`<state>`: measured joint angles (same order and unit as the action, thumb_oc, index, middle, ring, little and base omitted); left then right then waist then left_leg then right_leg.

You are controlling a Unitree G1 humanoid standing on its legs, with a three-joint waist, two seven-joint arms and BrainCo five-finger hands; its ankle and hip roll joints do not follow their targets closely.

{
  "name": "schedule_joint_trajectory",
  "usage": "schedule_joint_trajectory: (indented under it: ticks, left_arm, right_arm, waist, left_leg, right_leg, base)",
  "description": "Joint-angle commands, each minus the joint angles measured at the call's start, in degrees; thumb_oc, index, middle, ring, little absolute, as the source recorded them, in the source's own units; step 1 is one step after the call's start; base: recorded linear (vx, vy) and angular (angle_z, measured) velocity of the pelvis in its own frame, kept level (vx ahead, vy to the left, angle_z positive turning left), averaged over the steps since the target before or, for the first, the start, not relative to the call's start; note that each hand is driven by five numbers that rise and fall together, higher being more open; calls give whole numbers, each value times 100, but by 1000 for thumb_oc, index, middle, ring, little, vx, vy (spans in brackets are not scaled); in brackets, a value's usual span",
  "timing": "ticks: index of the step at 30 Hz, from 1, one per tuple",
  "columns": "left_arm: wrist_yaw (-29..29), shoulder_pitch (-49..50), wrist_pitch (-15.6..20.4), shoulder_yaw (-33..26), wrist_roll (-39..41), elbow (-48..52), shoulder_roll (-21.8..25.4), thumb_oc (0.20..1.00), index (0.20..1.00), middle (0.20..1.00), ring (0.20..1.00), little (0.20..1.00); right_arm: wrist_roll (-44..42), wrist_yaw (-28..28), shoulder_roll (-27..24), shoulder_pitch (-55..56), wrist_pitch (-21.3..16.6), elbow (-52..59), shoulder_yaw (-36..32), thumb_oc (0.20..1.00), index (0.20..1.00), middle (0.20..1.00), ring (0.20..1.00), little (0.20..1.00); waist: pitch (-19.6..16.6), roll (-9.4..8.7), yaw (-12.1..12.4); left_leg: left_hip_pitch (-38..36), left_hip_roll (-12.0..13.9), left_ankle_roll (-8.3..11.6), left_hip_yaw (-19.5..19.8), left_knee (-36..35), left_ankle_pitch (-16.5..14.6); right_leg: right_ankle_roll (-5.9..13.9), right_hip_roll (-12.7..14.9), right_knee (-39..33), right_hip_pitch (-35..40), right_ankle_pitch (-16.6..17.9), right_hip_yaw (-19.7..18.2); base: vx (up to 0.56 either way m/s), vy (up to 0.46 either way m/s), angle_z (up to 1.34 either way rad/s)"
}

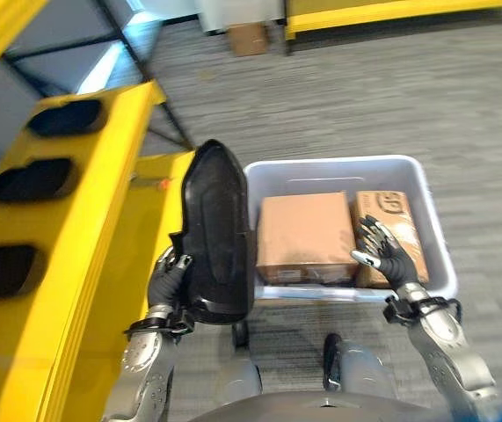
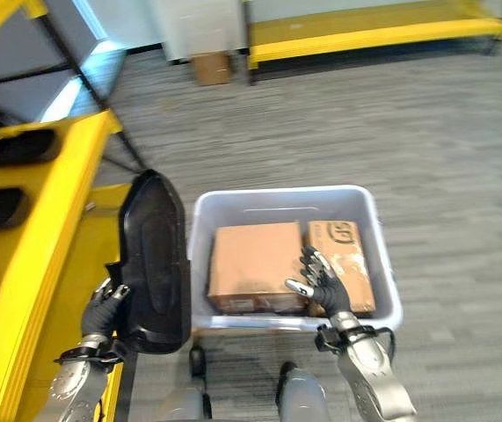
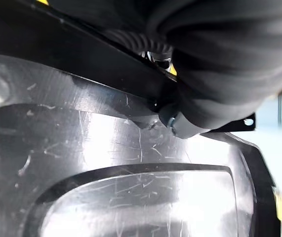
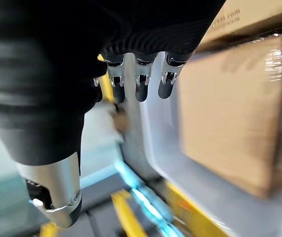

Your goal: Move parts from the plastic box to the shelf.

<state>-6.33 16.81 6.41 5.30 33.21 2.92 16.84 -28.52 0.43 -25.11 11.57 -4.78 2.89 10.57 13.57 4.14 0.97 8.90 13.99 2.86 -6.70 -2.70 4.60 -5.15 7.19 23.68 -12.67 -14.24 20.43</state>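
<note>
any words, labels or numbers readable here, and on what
Dark print on the smaller brown cardboard box: too blurred to read.
White label on the larger brown cardboard box: too small to read.
Black moulded plastic part: no text seen.

Two cartons (image 1: pixel 308 236) sit in the plastic box (image 1: pixel 426 198), shelf (image 1: pixel 66 229) left.

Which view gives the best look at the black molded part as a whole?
The left eye view: the black part shows whole, upright beside the plastic box, held by the left robot hand. The right eye view matches; the left wrist view shows its scratched surface close up.
</note>
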Motion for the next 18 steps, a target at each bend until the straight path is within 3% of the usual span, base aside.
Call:
schedule_joint_trajectory:
  ticks: [1, 2, 3, 5, 6, 8, 9, 10, 15, 18]
  left_arm:
    - [241, -376, 314, -319, 240, 366, 298, 200, 200, 200, 200, 200]
    - [267, -365, 293, -327, 197, 385, 291, 200, 200, 200, 200, 200]
    - [267, -355, 290, -329, 196, 390, 292, 200, 200, 200, 200, 200]
    - [365, -320, 255, -346, 176, 414, 229, 200, 200, 200, 200, 200]
    - [367, -331, 246, -341, 154, 426, 221, 200, 200, 200, 200, 200]
    - [366, -329, 244, -339, 153, 428, 220, 200, 200, 200, 200, 200]
    - [396, -315, 203, -338, 116, 457, 203, 200, 200, 200, 200, 200]
    - [420, -331, 201, -321, 76, 490, 204, 200, 200, 200, 200, 200]
    - [366, -322, 225, -396, -21, 545, 220, 200, 200, 200, 200, 200]
    - [267, -100, 265, -688, -115, 630, 213, 200, 200, 200, 200, 200]
  right_arm:
    - [173, 58, -187, -208, -340, 254, -337, 1000, 1000, 1000, 1000, 1000]
    - [157, 52, -164, -170, -359, 249, -376, 1000, 1000, 1000, 1000, 1000]
    - [157, 52, -163, -163, -360, 250, -372, 1000, 1000, 1000, 1000, 1000]
    - [95, -22, 18, 65, -382, 217, -568, 1000, 1000, 1000, 1000, 1000]
    - [59, -19, 60, 110, -358, 218, -593, 1000, 1000, 1000, 1000, 1000]
    - [59, -18, 59, 114, -357, 221, -595, 1000, 1000, 1000, 1000, 1000]
    - [48, -3, 113, 179, -331, 252, -690, 1000, 1000, 1000, 1000, 1000]
    - [60, -32, 179, 235, -341, 231, -784, 1000, 1000, 1000, 1000, 1000]
    - [44, -69, 301, 237, -312, 171, -825, 1000, 1000, 1000, 1000, 1000]
    - [65, 31, 350, 87, -241, 172, -666, 1000, 1000, 1000, 1000, 1000]
  waist:
    - [-142, -75, -219]
    - [-233, -119, -298]
    - [-219, -116, -306]
    - [-453, -96, -497]
    - [-491, -77, -518]
    - [-490, -74, -531]
    - [-568, -20, -589]
    - [-599, 20, -641]
    - [-571, 8, -492]
    - [-454, -156, -200]
  left_leg:
    - [-606, 23, 601, 151, 116, 1182]
    - [-849, 13, 560, -71, 273, 792]
    - [-862, 20, 560, -63, 308, 753]
    - [-1518, -28, 526, -356, 679, 111]
    - [-1603, -125, 505, -259, 688, -34]
    - [-1598, -124, 502, -244, 698, -43]
    - [-1710, -296, 395, -330, 364, -414]
    - [-1706, -204, 424, -630, 88, -412]
    - [-1708, -371, 330, -625, -180, -483]
    - [-1592, -794, 58, -490, -183, -685]
  right_leg:
    - [802, 3, -1780, 825, 877, 8]
    - [806, -2, -1911, 887, 818, 141]
    - [809, -8, -1921, 923, 809, 148]
    - [788, -37, -2201, 1004, 980, 615]
    - [805, -33, -2202, 998, 1026, 679]
    - [810, -31, -2203, 1008, 1026, 693]
    - [895, 61, -2110, 955, 1112, 856]
    - [918, 153, -2070, 981, 1136, 951]
    - [1111, 359, -2149, 1127, 1420, 1107]
    - [1389, 716, -2179, 1192, 1812, 1213]
  base:
    - [-145, -234, 85]
    - [-97, -171, 79]
    - [-71, -141, 108]
    - [-146, -54, 140]
    - [-88, 16, 121]
    - [-35, 57, 112]
    - [-94, 230, 40]
    - [-93, 231, 13]
    - [-44, 220, 55]
    - [-79, 363, 78]
